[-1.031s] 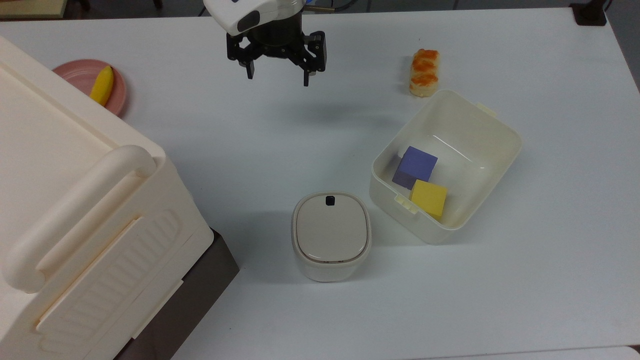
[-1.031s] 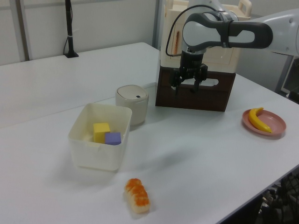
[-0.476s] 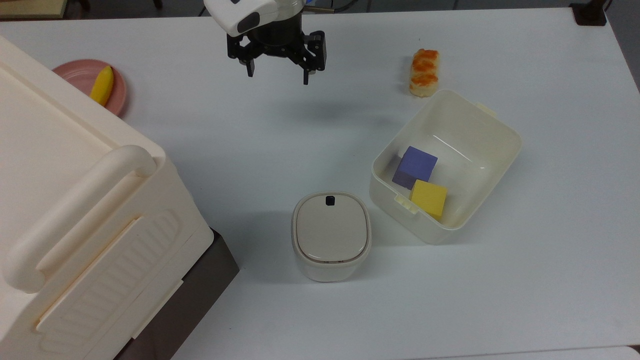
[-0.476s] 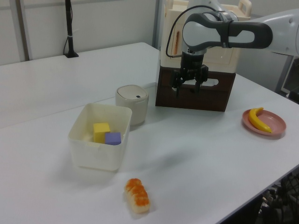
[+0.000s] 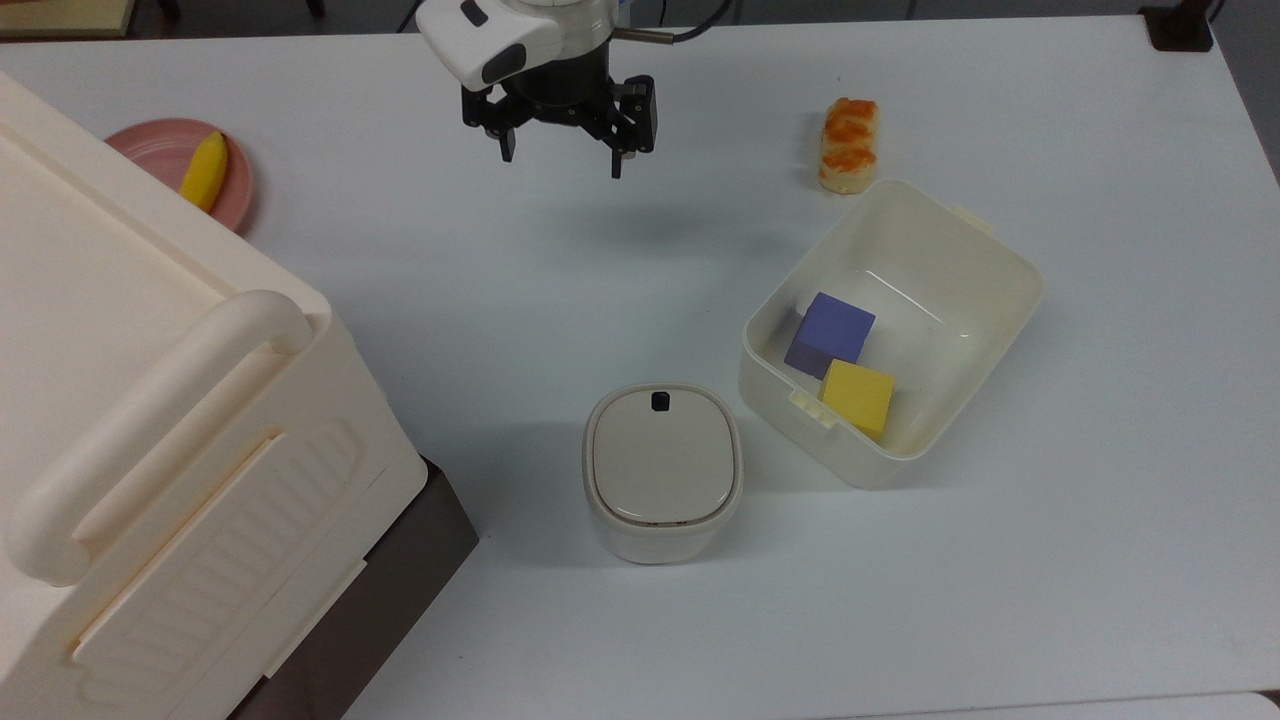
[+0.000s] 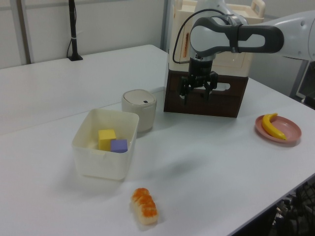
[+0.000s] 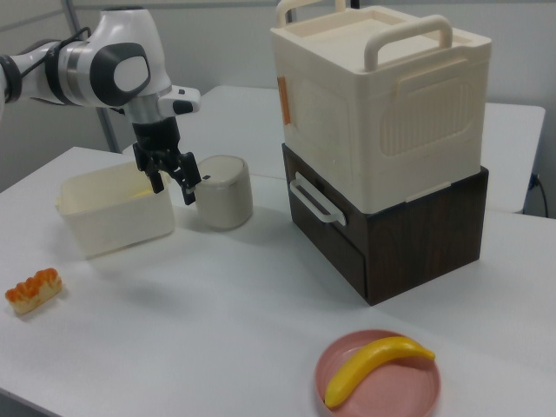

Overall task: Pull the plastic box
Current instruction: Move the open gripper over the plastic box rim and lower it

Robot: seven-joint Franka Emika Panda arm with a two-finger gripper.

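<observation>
None of the pull was done yet: my gripper hung above bare worktop, fingers spread wide and holding nothing, well apart from the plastic box. The box sat toward the top view's right, beside the lidded canister, with a purple block and a yellow block inside. Approach, contact and pull all remained. In the right view, my gripper overlapped the box's near wall, so clearance there was hard to judge.
</observation>
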